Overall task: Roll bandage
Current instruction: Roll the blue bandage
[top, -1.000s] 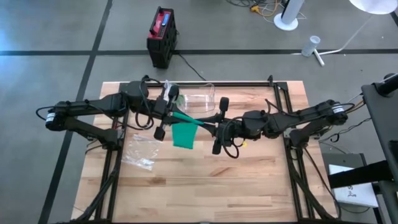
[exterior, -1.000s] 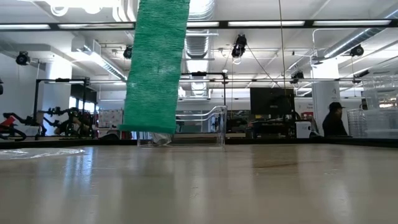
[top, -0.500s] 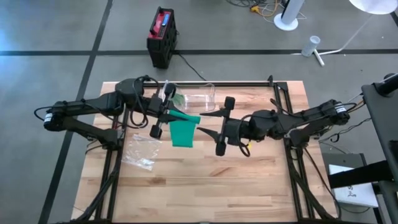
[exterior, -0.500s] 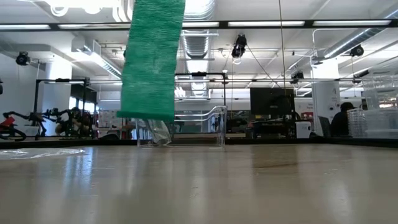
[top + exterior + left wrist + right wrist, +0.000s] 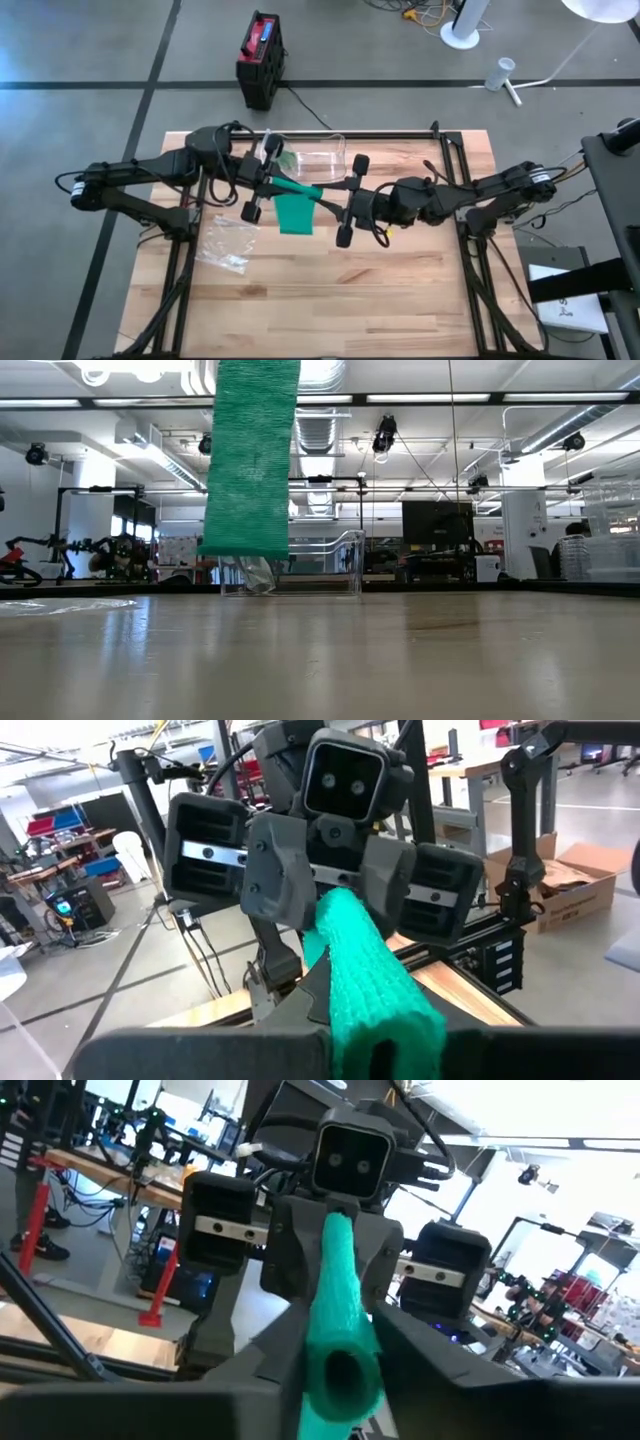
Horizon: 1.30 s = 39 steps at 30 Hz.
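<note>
A green bandage (image 5: 300,190) is wound into a thin roll held level high above the table, between my two grippers, which face each other. Its loose tail (image 5: 250,460) hangs straight down from the roll, with its lower edge clear of the tabletop. My left gripper (image 5: 277,181) is shut on the roll's left end. My right gripper (image 5: 326,197) is closing on the right end. Each wrist view looks along the roll (image 5: 350,950) (image 5: 335,1280) to the other gripper. My left gripper pinches the roll's left end (image 5: 385,1010) between its two fingers, coming in level from the table's left, with the fingers lying along the roll. The roll is lifted clear. My right gripper has the roll's right end (image 5: 340,1345) between its two closing fingers (image 5: 240,1375), coming in about level from the table's right, along the roll. The tail hangs slack below.
A clear plastic box (image 5: 320,158) stands at the table's far side behind the grippers. A crumpled clear bag (image 5: 225,243) lies on the wood at the left. The table's near half (image 5: 330,300) is bare wood.
My right gripper drew off the roll's right end toward the table's right edge, turned about its own axis, and came back onto the roll. The left gripper kept its hold and its place. The hanging tail's lower edge stands a little higher than before.
</note>
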Each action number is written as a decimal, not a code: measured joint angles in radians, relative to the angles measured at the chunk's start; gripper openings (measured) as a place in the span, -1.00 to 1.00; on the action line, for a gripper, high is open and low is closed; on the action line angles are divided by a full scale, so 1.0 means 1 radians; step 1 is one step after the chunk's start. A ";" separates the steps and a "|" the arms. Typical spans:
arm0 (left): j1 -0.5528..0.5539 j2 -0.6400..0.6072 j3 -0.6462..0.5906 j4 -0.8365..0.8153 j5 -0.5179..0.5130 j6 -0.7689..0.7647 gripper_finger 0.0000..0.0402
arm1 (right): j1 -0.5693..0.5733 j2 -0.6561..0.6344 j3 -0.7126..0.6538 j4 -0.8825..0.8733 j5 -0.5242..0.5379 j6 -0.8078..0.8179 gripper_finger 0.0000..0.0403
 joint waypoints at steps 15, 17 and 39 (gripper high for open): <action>-0.007 0.004 0.000 0.068 0.032 -0.021 -0.74 | 0.014 -0.003 -0.001 0.075 0.004 -0.072 -0.97; -0.007 0.004 0.000 0.067 0.031 -0.024 -0.61 | 0.015 -0.006 -0.001 0.082 0.005 -0.073 -0.98; -0.007 0.027 0.000 0.055 0.024 -0.115 -0.04 | 0.017 -0.021 0.000 0.159 0.038 -0.241 -0.99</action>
